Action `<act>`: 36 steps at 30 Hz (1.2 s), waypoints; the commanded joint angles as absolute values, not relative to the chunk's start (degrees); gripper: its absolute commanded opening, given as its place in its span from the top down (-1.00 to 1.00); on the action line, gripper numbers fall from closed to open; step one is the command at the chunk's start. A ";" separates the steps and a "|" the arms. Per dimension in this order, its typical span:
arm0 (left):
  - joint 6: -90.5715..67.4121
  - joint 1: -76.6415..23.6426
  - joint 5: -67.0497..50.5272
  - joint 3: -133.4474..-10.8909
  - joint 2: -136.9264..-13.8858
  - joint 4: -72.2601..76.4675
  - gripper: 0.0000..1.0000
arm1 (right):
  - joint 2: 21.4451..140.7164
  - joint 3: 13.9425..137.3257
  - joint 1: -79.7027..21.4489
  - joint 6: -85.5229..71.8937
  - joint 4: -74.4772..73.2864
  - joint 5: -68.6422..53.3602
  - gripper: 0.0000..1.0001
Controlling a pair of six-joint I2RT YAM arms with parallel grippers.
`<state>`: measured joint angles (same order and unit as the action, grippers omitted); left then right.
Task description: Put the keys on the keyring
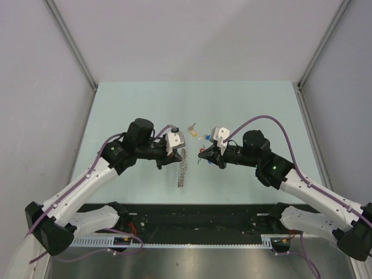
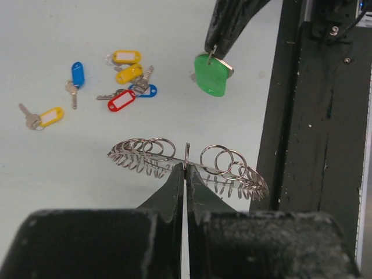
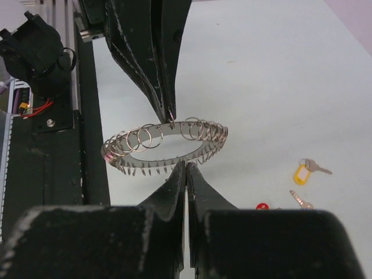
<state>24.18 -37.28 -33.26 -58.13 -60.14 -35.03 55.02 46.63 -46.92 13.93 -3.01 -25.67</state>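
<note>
Your left hand (image 2: 185,174) is clamping fully shut on one small loop at the rim of the keyring (image 2: 145,154), holding it just ahead of its tips. Your right hand (image 2: 214,49) is also pressing shut, gripping the green-tagged key (image 2: 212,78), which is dangling just beyond the keyring. From overhead the keyring is showing edge-on as a thin streak, its long axis running from the left hand's tip toward the near edge of the worktop (image 1: 145,104). Its open face is turning toward your right hand. Whether its lower end is touching the worktop, you cannot tell. The loose keys (image 2: 129,74), tagged yellow, blue and red, are lying scattered on the far side of both hands. The worktop is showing pale mint green and smooth. Plain grey walls (image 1: 192,35) with metal corner strips are enclosing it, and a black rail (image 1: 197,224) is running along its near edge.
</note>
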 commanded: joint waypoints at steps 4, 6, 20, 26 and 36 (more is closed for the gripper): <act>28.30 -39.90 -38.85 -55.20 -60.11 -32.61 0.99 | 54.32 44.66 -47.11 16.96 -0.62 -32.51 1.00; 28.30 -40.34 -39.28 -54.85 -60.38 -32.34 0.99 | 54.14 44.21 -47.20 17.14 -0.62 -33.31 1.00; 27.42 -40.87 -42.80 -53.26 -59.77 -29.44 0.99 | 55.90 41.84 -49.57 17.40 3.69 -35.25 1.00; 27.51 -41.22 -43.24 -53.26 -60.12 -29.44 0.99 | 55.90 41.31 -50.80 17.75 4.48 -32.52 1.00; 27.60 -41.48 -44.74 -53.26 -60.12 -29.36 0.99 | 55.81 40.25 -51.06 17.31 6.33 -30.23 1.00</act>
<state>25.96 -40.99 -40.38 -53.15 -61.01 -31.33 55.92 40.45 -50.78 16.82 3.14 -31.62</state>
